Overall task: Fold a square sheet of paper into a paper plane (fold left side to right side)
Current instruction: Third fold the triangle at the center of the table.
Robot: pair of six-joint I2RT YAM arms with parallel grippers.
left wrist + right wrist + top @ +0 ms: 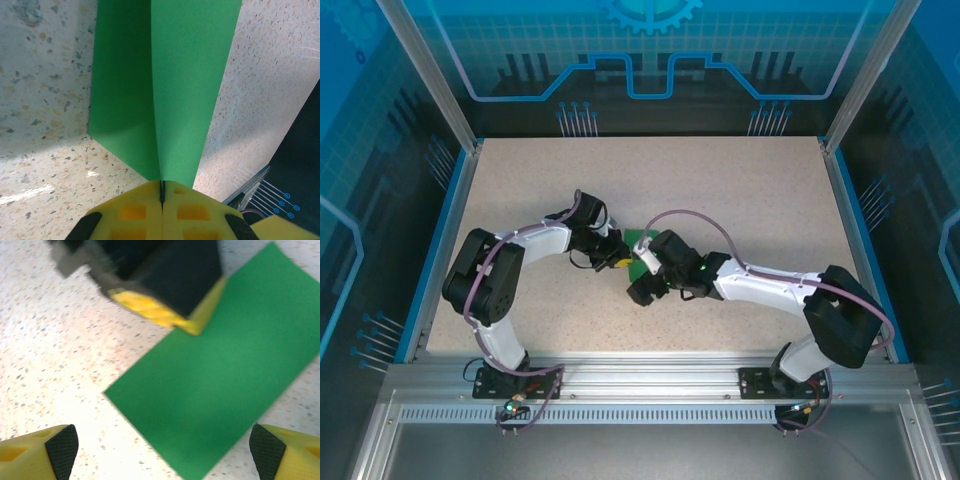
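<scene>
Left hand [162, 194]: pinching the square sheet of paper [185, 90] | Right hand [162, 445]: open above it | Progress: sheet apparently halved on surface [60, 340]; plane folds outstanding.

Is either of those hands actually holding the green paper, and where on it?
Yes: the left hand is shut on the green paper, pinching its edge. The right hand hangs open above it, holding nothing.

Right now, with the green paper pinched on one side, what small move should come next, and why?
Probably move the right gripper to the left one and close it on the paper's held edge, to take it over. The left gripper is shut on the paper's edge, steadying it, and the right gripper hovers open above the folded rectangle.
</scene>
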